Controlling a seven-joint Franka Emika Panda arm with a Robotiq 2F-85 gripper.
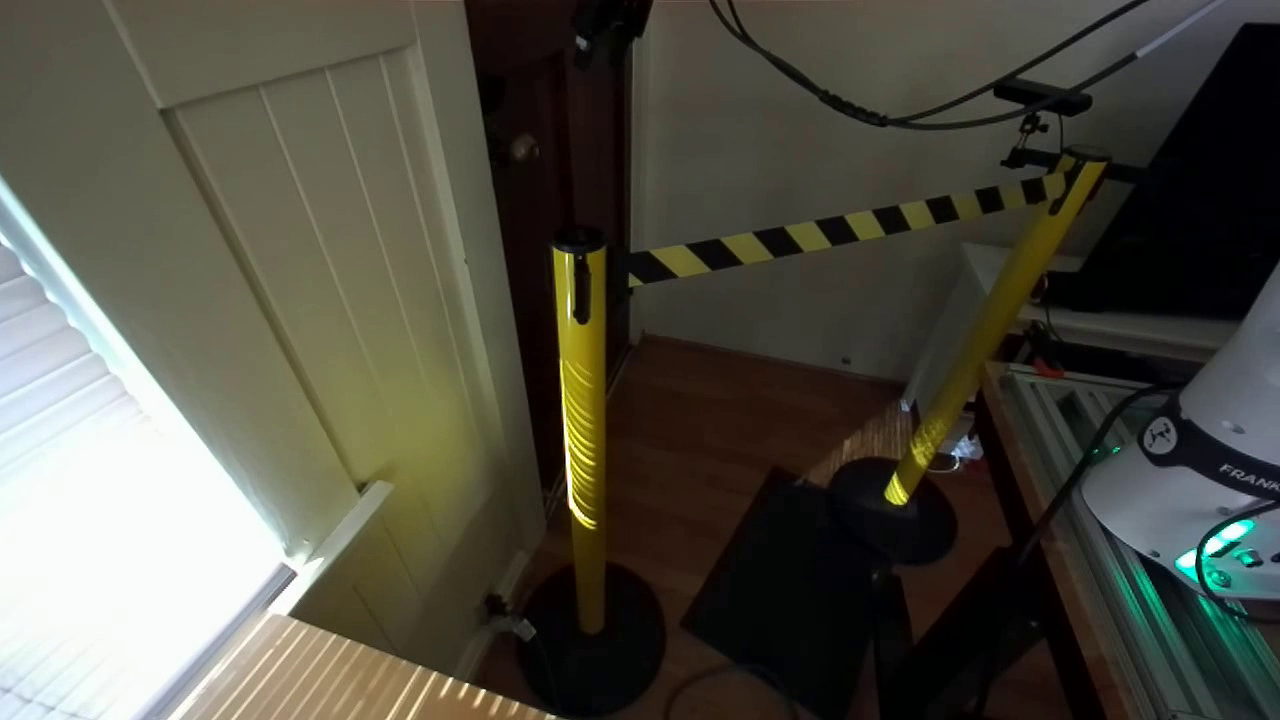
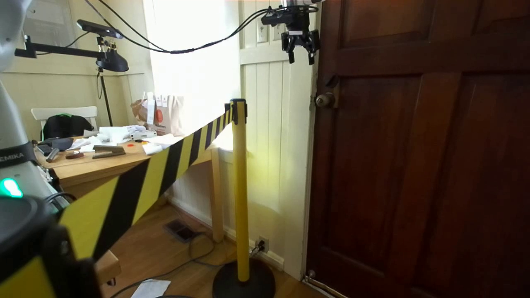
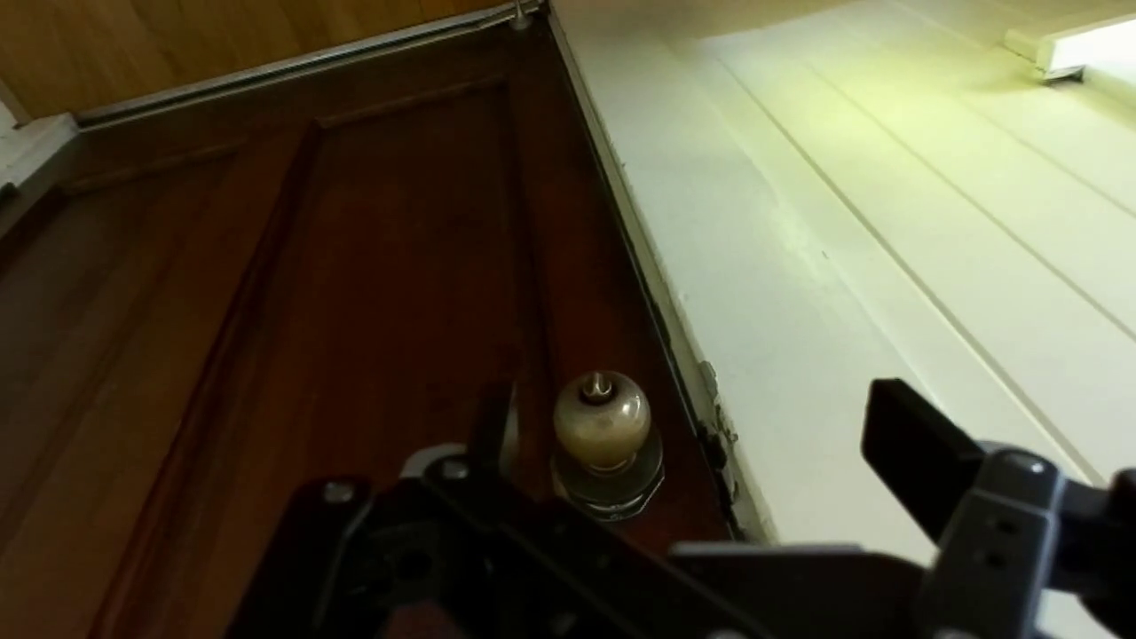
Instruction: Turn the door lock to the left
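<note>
In an exterior view: round brass-coloured doorknob (image 1: 523, 148) is past edge of tan wooden desk (image 1: 340, 680). In an exterior view: black two-finger gripper (image 2: 301, 61) is wide, dark rounded door lock (image 2: 331, 80) lower right, both right of desk's corner. Wrist view: doorknob shows beyond spread jaws.

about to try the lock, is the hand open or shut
Open: the hand has its fingertips apart in an exterior view, and the wrist view agrees.

1 doorknob (image 3: 604, 426), 2 posts (image 1: 588, 410)
</note>
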